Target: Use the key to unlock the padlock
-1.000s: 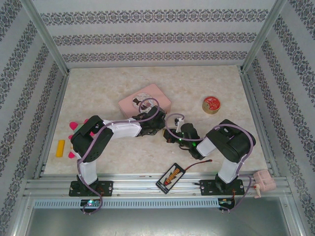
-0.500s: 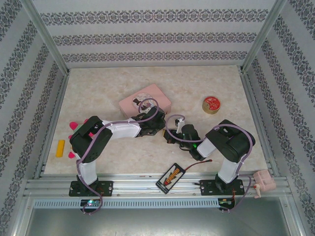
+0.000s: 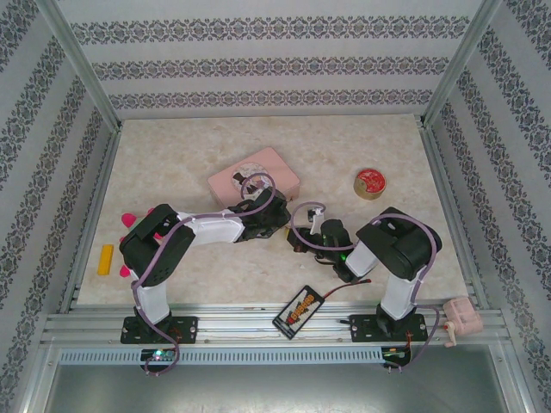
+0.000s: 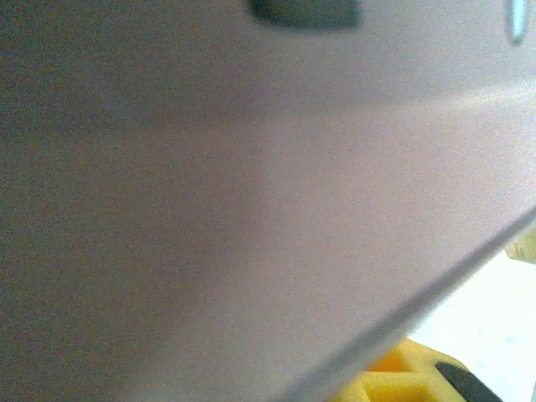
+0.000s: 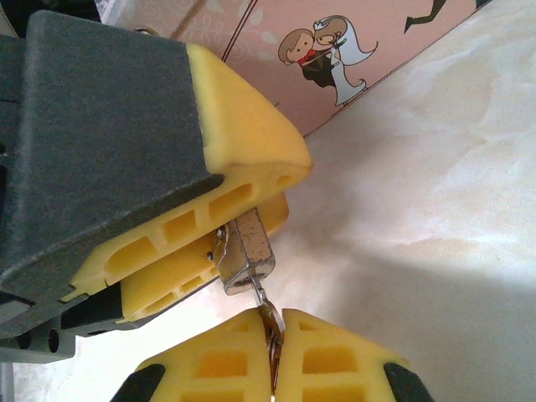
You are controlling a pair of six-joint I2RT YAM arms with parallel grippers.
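The small metal padlock [image 5: 248, 249] is clamped between the yellow pads [image 5: 243, 142] of my left gripper [image 5: 237, 224], with its keyhole end pointing down towards my right gripper [image 5: 275, 325]. That gripper is shut on the key [image 5: 268, 310], whose thin blade reaches into the padlock's underside. The shackle is hidden between the left pads. From above, the left gripper [image 3: 280, 225] and the right gripper [image 3: 300, 238] meet tip to tip just in front of the pink tin [image 3: 253, 176]. The left wrist view is a blur of pinkish surface with a yellow pad [image 4: 402, 377] in the bottom corner.
The pink tin with its bride-and-groom picture [image 5: 327, 50] stands right behind the grippers. A round red-lidded tin [image 3: 370, 182] sits at the right. A dark patterned card [image 3: 299, 311] lies at the front edge. A yellow block [image 3: 106, 259] and pink pieces [image 3: 126, 222] lie at the left.
Both arms have hardly moved. Both grips are unchanged.
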